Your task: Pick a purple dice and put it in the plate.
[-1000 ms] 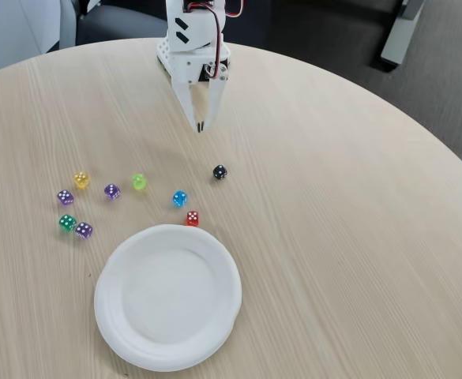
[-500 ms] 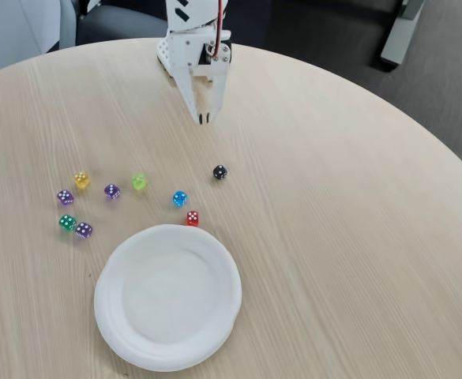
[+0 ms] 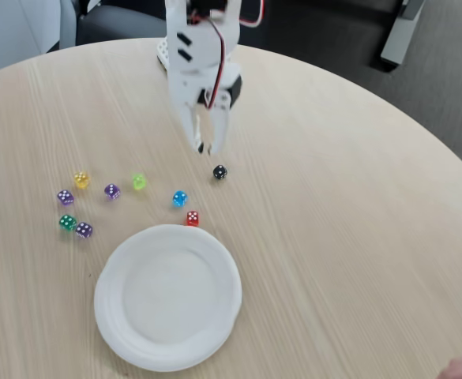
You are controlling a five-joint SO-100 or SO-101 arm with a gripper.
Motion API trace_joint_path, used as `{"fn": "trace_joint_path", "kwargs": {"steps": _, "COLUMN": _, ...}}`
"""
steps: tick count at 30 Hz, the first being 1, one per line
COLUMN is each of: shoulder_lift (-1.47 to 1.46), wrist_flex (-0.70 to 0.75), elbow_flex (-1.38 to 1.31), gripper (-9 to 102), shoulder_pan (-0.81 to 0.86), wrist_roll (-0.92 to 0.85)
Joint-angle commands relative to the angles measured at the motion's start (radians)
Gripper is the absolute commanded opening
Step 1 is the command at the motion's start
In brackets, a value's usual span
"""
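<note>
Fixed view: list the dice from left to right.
Lilac die → green die → yellow die, lilac die → purple dice → lime die → blue die → red die → black die.

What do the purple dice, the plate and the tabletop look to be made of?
Purple dice: likely translucent plastic, a glossy violet cube with white pips. Plate: probably paper or foam, matte white with a pressed, stepped rim. Table: pale wood-grain surface, likely laminate; fine straight streaks, low sheen.
</note>
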Motion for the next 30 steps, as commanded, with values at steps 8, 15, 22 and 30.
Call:
{"fn": "trace_joint_path", "kwargs": {"steps": 8, "shoulder_lift": -0.206, "wrist_flex": -0.011, "elbow_flex": -0.190, "gripper": 12, "shoulder_pan": 0.199, "wrist_roll": 0.028}}
{"fn": "trace_joint_path", "kwargs": {"steps": 15, "shoulder_lift": -0.255, "wrist_flex": -0.011, "elbow_flex": -0.193, "gripper": 14, "shoulder_pan": 0.397, "wrist_roll": -0.051}}
{"fn": "trace_joint_path", "kwargs": {"steps": 22, "shoulder_lift": -0.324, "wrist_flex": -0.012, "elbow_flex": -0.195, "gripper": 15, "shoulder_pan": 0.566, "wrist_roll": -0.141}}
{"fn": "trace_joint_path", "kwargs": {"steps": 30, "shoulder_lift": -0.393, "wrist_flex": -0.179, "elbow_flex": -0.195, "gripper": 16, "shoulder_pan": 0.601, "wrist_roll": -0.156}}
